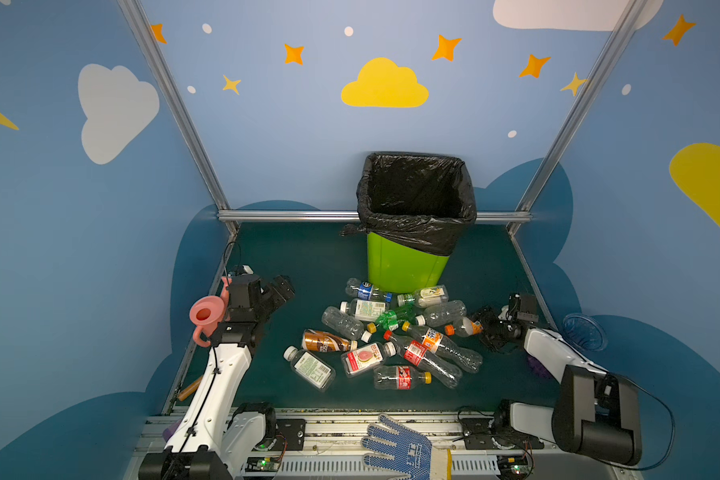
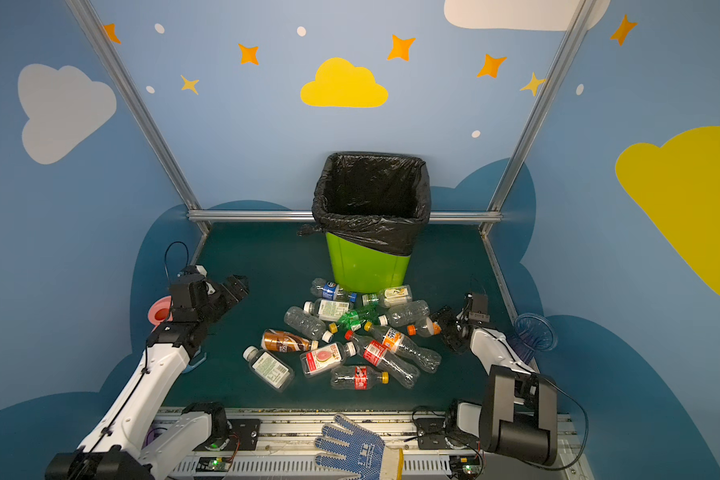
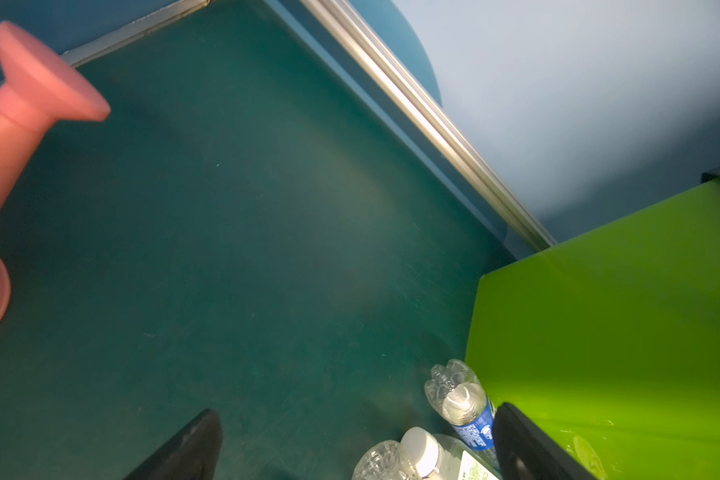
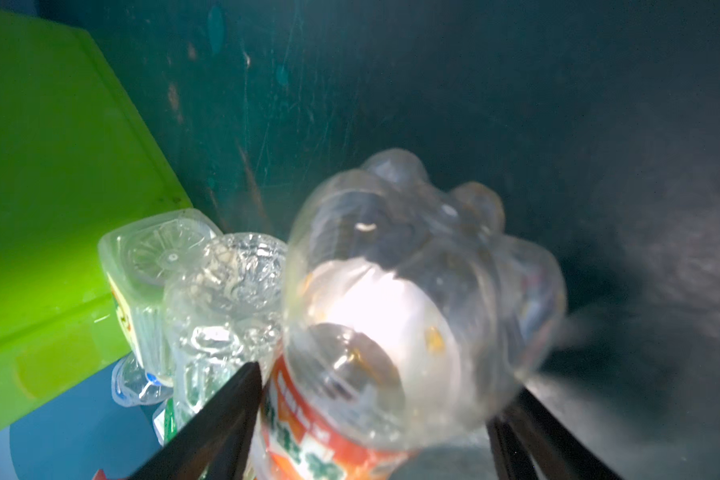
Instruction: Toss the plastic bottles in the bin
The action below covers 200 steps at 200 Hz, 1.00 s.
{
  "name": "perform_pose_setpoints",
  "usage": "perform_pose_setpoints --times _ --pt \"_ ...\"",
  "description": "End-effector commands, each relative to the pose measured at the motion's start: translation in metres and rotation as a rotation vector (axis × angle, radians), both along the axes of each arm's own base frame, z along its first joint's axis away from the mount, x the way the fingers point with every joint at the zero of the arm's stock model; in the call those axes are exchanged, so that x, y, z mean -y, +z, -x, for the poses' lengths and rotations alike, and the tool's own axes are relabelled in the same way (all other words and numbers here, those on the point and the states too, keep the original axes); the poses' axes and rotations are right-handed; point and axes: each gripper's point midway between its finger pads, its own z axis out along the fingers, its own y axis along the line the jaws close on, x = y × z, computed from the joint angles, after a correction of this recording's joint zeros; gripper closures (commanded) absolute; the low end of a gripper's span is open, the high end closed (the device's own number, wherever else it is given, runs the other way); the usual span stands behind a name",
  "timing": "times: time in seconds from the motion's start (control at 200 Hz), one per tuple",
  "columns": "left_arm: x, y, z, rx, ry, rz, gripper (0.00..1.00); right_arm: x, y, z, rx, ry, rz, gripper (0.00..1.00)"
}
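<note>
Several plastic bottles [image 1: 391, 340] lie in a pile on the green table in front of the bin [image 1: 404, 266], a lime-green bin with a black bag over its rim. My right gripper [image 1: 485, 328] is low at the pile's right edge. In the right wrist view the right gripper [image 4: 383, 386] is open, one jaw on either side of a clear bottle with an orange label [image 4: 391, 311]. One finger [image 4: 225, 415] touches the label. My left gripper [image 1: 283, 286] hovers wide open and empty left of the pile, near a blue-labelled bottle [image 3: 462, 403].
A pink watering can [image 1: 206, 316] stands behind my left arm at the left wall. A clear ribbed vase [image 1: 585, 332] sits at the right wall by my right arm. A blue-dotted glove [image 1: 400, 449] lies on the front rail. The bin stands against the back rail.
</note>
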Motion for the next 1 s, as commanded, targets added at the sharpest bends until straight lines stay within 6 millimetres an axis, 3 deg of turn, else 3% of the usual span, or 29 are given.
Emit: perform_pose_setpoints --times 0.0,0.3,0.4,0.446,0.641,0.806,0.916,0.996 --pt "-0.003 -0.009 0.006 -0.022 0.016 0.014 0.0 0.006 0.001 -0.007 0.007 -0.03 0.025 0.21" --pt "-0.012 -0.023 0.016 -0.051 0.058 0.014 0.0 0.014 -0.001 -0.011 0.003 -0.047 0.059 0.3" --pt "-0.015 -0.027 0.018 -0.061 0.068 0.016 0.0 0.016 0.002 -0.016 0.013 -0.047 0.055 0.4" --pt "-0.016 -0.03 0.018 -0.066 0.074 0.016 0.0 0.017 0.005 -0.019 0.024 -0.051 0.056 0.45" --pt "-0.023 -0.04 0.02 -0.09 0.111 0.029 0.0 0.025 0.037 -0.034 0.103 -0.047 0.068 0.49" --pt "-0.032 -0.053 0.023 -0.127 0.169 0.042 0.0 0.045 0.123 -0.058 0.285 -0.057 0.103 0.57" --pt "-0.037 -0.062 0.023 -0.141 0.206 0.059 0.0 0.071 0.211 -0.064 0.464 -0.093 0.203 0.6" --pt "-0.042 -0.067 0.023 -0.15 0.231 0.074 0.0 0.086 0.294 -0.059 0.619 -0.102 0.258 0.61"
